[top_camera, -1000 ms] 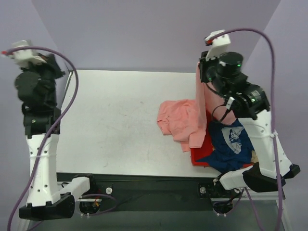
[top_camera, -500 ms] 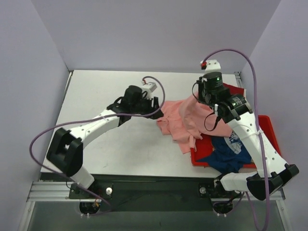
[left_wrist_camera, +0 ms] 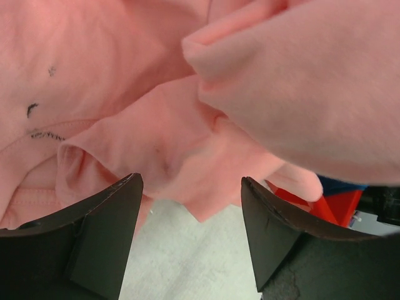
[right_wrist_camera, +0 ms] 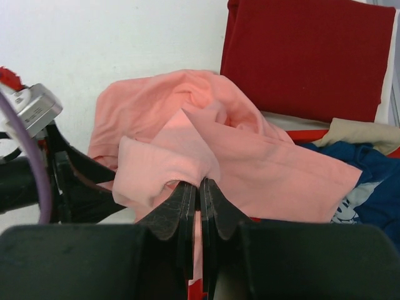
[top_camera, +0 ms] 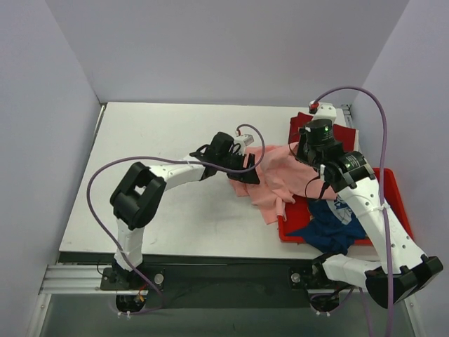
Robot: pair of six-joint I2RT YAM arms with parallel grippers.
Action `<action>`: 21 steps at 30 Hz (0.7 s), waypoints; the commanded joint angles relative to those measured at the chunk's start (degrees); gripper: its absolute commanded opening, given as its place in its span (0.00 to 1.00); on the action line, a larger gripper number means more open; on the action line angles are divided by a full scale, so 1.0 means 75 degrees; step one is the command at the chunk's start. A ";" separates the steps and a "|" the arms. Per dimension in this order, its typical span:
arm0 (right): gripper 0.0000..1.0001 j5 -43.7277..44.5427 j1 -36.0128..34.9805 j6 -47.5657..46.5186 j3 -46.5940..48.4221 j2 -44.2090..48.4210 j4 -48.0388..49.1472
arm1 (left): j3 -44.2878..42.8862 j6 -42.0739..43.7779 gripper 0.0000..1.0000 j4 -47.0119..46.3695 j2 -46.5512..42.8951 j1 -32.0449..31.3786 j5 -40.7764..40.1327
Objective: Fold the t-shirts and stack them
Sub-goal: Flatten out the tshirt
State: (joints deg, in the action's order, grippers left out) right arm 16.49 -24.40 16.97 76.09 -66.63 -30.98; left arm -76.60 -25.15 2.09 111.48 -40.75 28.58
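Tabletop [top_camera: 140,133] (grey, scuffed) bears salmon-pink t-shirt [top_camera: 280,179] between 3 lilac walls [top_camera: 210,49].

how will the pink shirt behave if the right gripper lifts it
Probably floppy: the pink shirt lies in soft bunched folds, so it should sag below the right gripper. Likely light, being thin cloth. It may snag, as part drapes over the red tub.

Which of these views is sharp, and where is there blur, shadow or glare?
Top external: even, soft light, no glare, all sharp. Left wrist: the salmon-pink shirt fills the frame, slightly soft from nearness; the left claw is dark, in shade. Right wrist: the right claw is dim and slightly soft in front; the shirt beyond it is sharp.
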 commanded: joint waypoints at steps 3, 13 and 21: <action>0.00 -0.0089 0.0031 0.0373 -0.0314 0.0318 0.0111 | -0.0836 -0.0174 0.75 -0.0291 0.1002 0.0066 0.0093; 0.00 -0.0195 -0.0554 0.0573 -0.0396 0.0037 0.0123 | -0.0336 -0.0467 0.75 0.2183 0.1052 0.1365 -0.1934; 0.00 -0.0510 -0.1480 0.0866 -0.0197 -0.0853 0.0486 | -0.0684 0.0597 0.76 0.2674 0.0967 0.2515 -0.2940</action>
State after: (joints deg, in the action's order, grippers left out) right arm 13.89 -33.93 21.87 73.14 -70.94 -29.54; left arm -79.72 -26.37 14.15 117.38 -23.77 16.51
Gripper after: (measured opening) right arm 0.043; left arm 0.752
